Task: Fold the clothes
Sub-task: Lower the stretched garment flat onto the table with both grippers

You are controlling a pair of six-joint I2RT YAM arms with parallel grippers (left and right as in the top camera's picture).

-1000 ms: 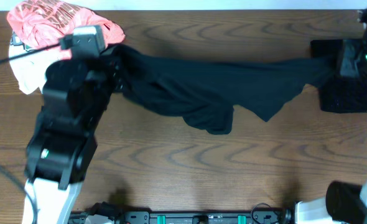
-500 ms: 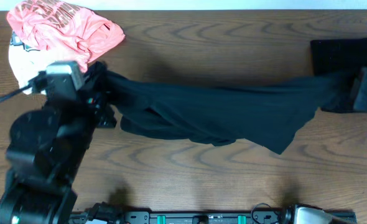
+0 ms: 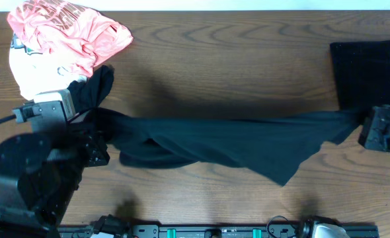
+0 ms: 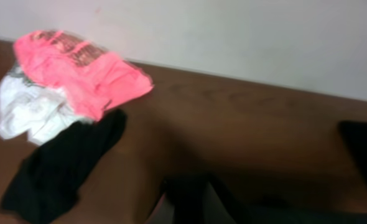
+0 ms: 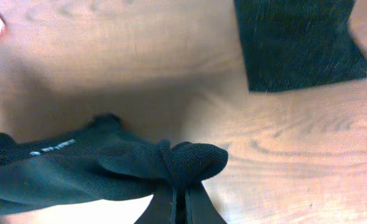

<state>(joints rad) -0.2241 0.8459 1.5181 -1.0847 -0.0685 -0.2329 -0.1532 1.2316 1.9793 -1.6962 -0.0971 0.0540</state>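
- Black garment (image 3: 228, 142) is stretching across the table (image 3: 248, 53) btwn both arms, front edge sagging; prob. being pulled out wide so it can go down flat for folding.
- Both ends are being pinched: left gripper (image 3: 104, 129) is clamping the left end, right gripper (image 3: 361, 125) is pressing its jaws together on a fabric bunch.
- Other clothes are waiting far left: coral-pink tee (image 3: 63, 30), white garment (image 3: 30, 73), 2nd black piece (image 3: 92, 89). A folded black item (image 3: 367, 66) is lying far right.
- Right wrist cam is showing the pinch itself plus small white lettering, which overhead isn't showing.
- Left wrist cam is blurring its own grip but framing the pile.
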